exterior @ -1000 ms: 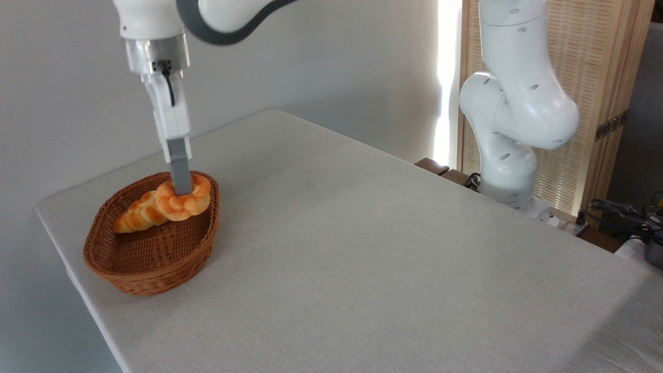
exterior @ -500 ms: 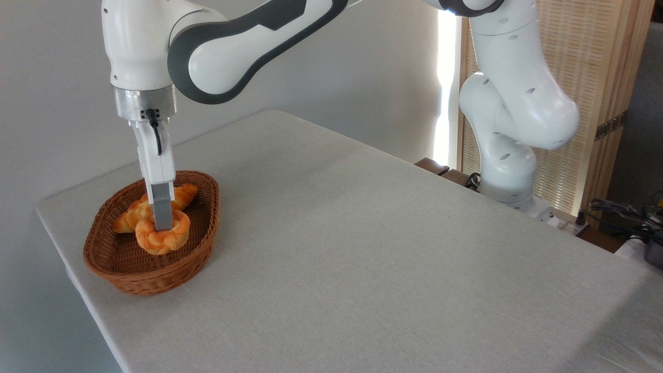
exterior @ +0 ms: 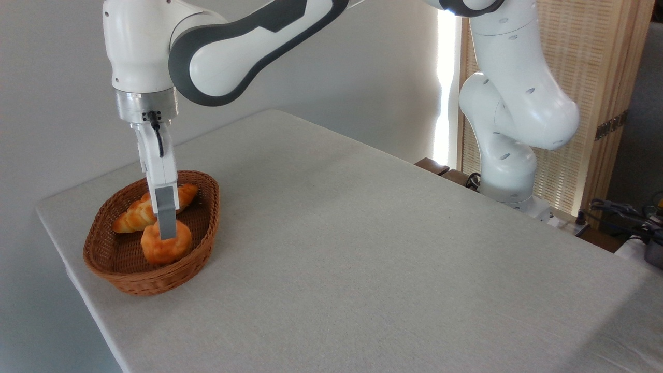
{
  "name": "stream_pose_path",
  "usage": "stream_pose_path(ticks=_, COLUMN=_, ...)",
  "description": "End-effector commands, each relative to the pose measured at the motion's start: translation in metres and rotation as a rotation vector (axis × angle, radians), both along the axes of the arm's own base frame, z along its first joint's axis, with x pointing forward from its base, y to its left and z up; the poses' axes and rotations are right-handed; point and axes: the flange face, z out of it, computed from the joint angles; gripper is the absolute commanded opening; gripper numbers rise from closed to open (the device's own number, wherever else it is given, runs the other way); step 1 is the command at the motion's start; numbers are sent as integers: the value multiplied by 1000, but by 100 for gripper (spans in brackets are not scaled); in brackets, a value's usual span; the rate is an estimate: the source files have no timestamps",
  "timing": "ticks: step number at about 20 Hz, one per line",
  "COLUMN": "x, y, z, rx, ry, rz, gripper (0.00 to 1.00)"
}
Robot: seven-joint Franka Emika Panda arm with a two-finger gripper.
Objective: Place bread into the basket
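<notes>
Lowering the bun (exterior: 164,247) into the basket (exterior: 129,274), the tool (exterior: 167,234) meets it, grip unclear; next likely release and lift.

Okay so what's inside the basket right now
Inside the basket: the round bun and a braided loaf behind it. The end effector covers the loaf's middle and the bun's top.

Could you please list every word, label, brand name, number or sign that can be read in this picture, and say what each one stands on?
None: no readable text shows anywhere.
The arm's white links and the gripper carry no legible marking.
The bread, the braided loaf, the basket and the table are plain.
The cluttered items at the right edge are too small to show any lettering.
</notes>
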Motion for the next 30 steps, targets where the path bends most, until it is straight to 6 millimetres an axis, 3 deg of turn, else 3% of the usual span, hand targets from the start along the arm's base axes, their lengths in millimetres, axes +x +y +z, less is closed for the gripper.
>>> stream_pose_path(ticks=1, x=-1, y=7, z=10, rx=-14, ry=-24, rz=26, gripper=100)
stream_pose_path(ticks=3, x=0, y=19, z=24, rx=-17, ry=-45, rz=46, gripper=100)
stream_pose_path(ticks=8, x=-4, y=103, z=80, rx=-100, ry=17, rz=212, gripper=100)
stream_pose_path(ticks=10, x=-11, y=129, z=87, rx=-78, ry=96, rz=236, gripper=100)
stream_pose_path(ticks=13, x=-32, y=163, z=99, rx=-38, ry=192, rz=233, gripper=100)
stream_pose_path(ticks=18, x=-65, y=212, z=139, rx=-38, ry=189, rz=234, gripper=100)
stream_pose_path(ticks=25, x=-66, y=213, z=138, rx=5, ry=197, rz=237, gripper=100)
stream_pose_path(ticks=30, x=-66, y=200, z=133, rx=9, ry=206, rz=214, gripper=100)
